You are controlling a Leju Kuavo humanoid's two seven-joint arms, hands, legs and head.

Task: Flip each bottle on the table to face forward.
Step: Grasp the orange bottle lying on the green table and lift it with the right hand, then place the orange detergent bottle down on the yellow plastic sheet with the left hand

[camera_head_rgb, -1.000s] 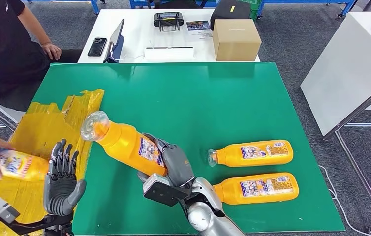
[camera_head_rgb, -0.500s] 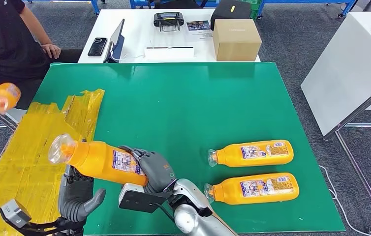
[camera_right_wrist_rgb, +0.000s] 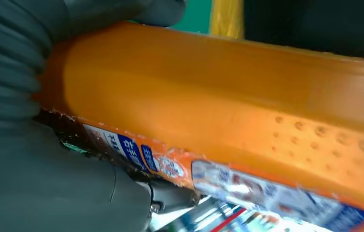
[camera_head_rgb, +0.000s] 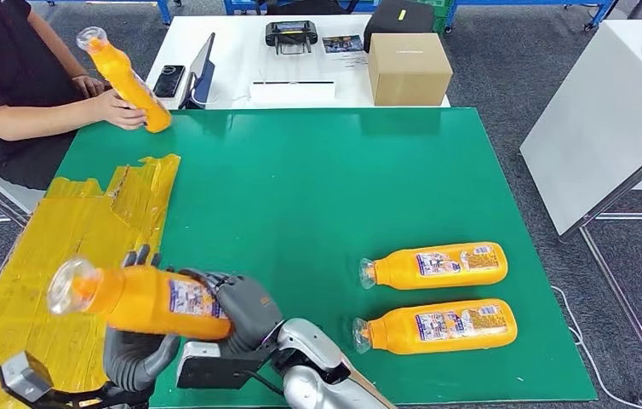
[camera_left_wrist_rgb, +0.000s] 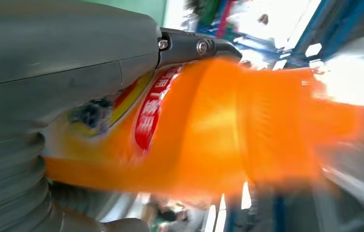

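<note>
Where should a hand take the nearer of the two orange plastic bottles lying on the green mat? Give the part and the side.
Grip the nearer lying orange plastic bottle around its labelled middle, coming from above. It lies on its side on the green mat, cap toward the robot's left, so the wide body is exposed, while the neck tapers.

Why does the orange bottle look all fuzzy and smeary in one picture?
In the left wrist view the held bottle is smeared by blur and very close, with bright glare behind it; the right wrist view shows its label fairly sharp; the head view is clear, with soft reflections on the green table.
</note>
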